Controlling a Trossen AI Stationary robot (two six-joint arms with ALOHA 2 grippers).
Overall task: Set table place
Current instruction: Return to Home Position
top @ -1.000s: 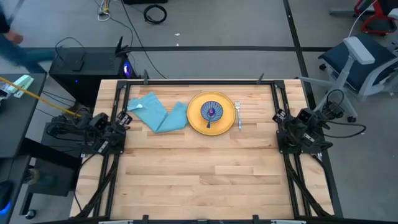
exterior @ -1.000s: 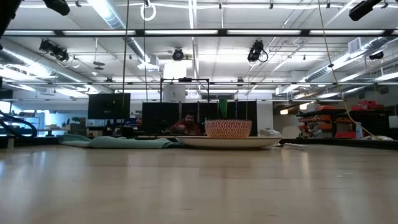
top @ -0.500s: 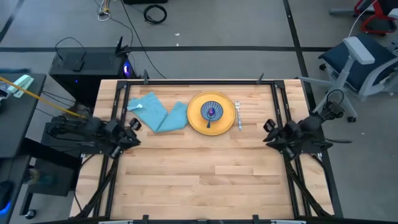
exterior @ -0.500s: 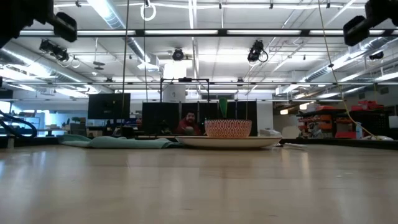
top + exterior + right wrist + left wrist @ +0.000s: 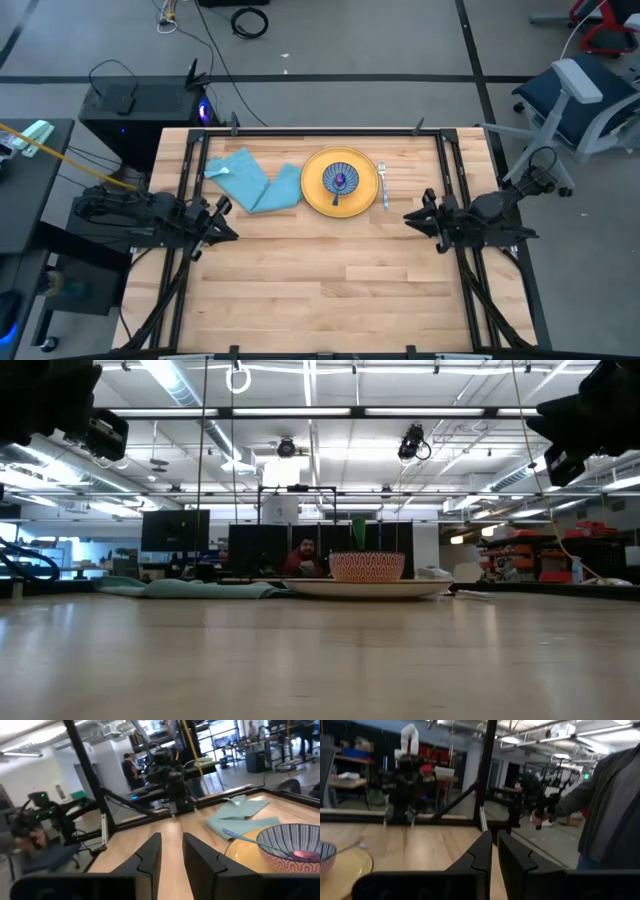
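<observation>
The yellow plate [image 5: 340,181] lies flat on the far half of the table [image 5: 320,290]. The blue patterned bowl [image 5: 340,179] stands on it, and the spoon [image 5: 240,836] rests in the bowl with its purple head [image 5: 302,854] down. To the plate's right lies the fork [image 5: 383,186]; to its left the crumpled light blue napkin [image 5: 252,180] lies on the wood. My left gripper [image 5: 228,220] hovers shut near the table's left edge, below the napkin in the picture. My right gripper [image 5: 410,218] hovers near the right side, its fingers slightly apart, short of the fork.
Black rails [image 5: 320,130] edge the table. The near half of the wood is bare. A person [image 5: 615,805] stands beyond the table's right side in the left wrist view. Another person [image 5: 303,557] sits far behind the bowl [image 5: 366,567] in the low view.
Both arms have swung out from the table's left and right edges toward its middle and somewhat toward the near edge. Their grippers now reach over the wood and show lower in the low view's top corners. The plate, bowl, fork and napkin have stayed put.
</observation>
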